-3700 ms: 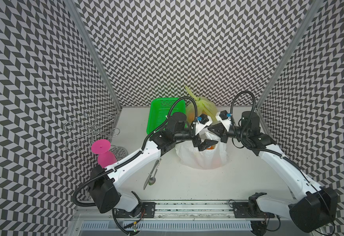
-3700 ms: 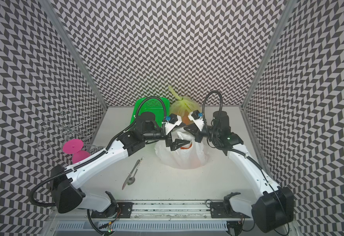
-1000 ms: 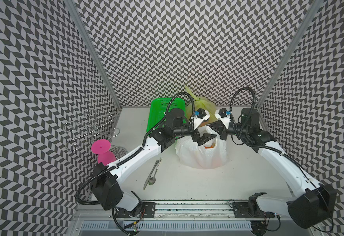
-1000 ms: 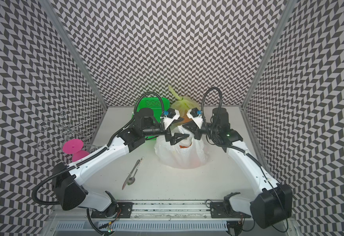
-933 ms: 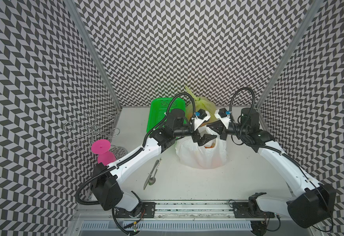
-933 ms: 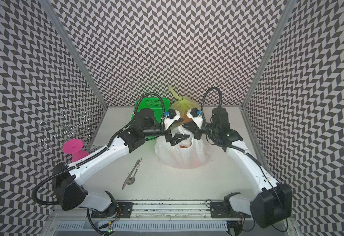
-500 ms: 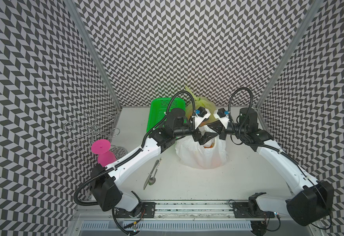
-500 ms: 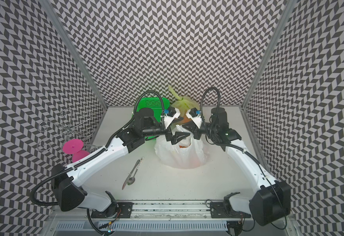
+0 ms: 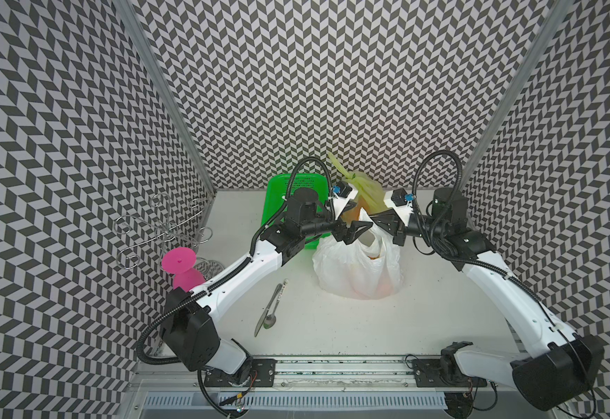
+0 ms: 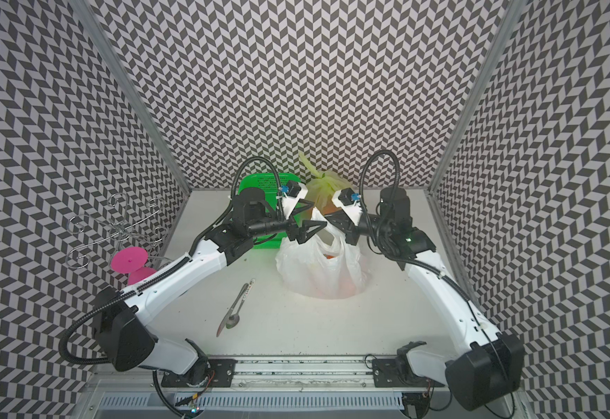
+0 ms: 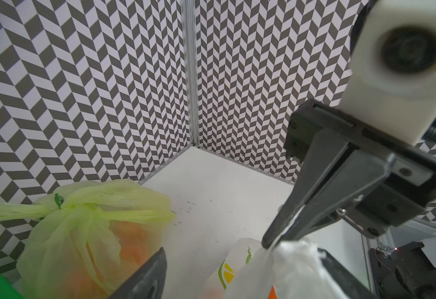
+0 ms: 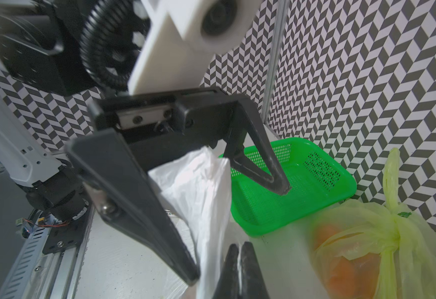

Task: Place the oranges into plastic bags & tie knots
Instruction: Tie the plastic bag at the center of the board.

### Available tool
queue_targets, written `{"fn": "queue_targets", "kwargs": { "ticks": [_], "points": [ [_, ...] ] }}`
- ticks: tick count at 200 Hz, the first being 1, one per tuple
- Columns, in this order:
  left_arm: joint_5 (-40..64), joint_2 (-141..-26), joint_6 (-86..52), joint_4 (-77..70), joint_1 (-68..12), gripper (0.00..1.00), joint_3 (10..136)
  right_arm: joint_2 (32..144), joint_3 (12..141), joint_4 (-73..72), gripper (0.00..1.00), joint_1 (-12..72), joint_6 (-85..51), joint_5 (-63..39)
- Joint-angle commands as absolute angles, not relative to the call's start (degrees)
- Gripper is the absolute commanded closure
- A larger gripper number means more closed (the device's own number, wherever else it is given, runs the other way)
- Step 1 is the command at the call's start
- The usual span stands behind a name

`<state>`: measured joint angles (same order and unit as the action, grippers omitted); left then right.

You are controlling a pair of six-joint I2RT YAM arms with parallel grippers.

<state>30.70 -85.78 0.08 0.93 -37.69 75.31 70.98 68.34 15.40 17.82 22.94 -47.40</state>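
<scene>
A white plastic bag [image 9: 354,272] stands mid-table with oranges [image 9: 376,257] showing through its mouth. My right gripper [image 12: 239,249] is shut on a strip of that bag's handle, held up above the bag. My left gripper [image 11: 241,252] is open, its fingers [image 12: 144,207] straddling the bag's other raised handle [image 12: 201,186] right beside the right gripper [image 9: 370,217]. Behind them a yellow-green plastic bag [image 9: 367,188] holds more oranges [image 11: 123,240], and its handles are tied in a knot [image 11: 61,204].
A green mesh basket [image 9: 278,203] sits at the back, left of the bags. A knife and spoon [image 9: 269,315] lie in front of the left arm. A pink goblet [image 9: 182,265] and a wire rack [image 9: 162,225] stand by the left wall.
My right gripper rose over the white bag. My left gripper reached in around the raised handle and its jaws narrowed slightly. The right stayed shut.
</scene>
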Motion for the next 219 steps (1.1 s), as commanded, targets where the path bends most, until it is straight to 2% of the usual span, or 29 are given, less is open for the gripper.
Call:
{"fn": "queue_targets", "kwargs": {
  "ticks": [1,35,153,219],
  "points": [
    [33.0,-86.4,-1.1,-1.1,-37.4,0.09,74.8,70.0,69.3,15.1,1.0,18.1,24.0,-49.0],
    [33.1,-87.3,-0.2,-1.7,-36.6,0.11,74.7,69.8,70.5,16.1,1.0,18.0,25.2,-48.8],
    [40.3,-92.4,-1.3,-3.8,-33.6,0.34,75.9,68.7,71.5,21.1,1.0,18.1,29.5,-52.5],
    [50.2,-94.3,-0.1,-6.6,-33.5,0.46,75.9,69.1,70.5,20.8,1.0,18.1,29.0,-51.1]
  ]
}}
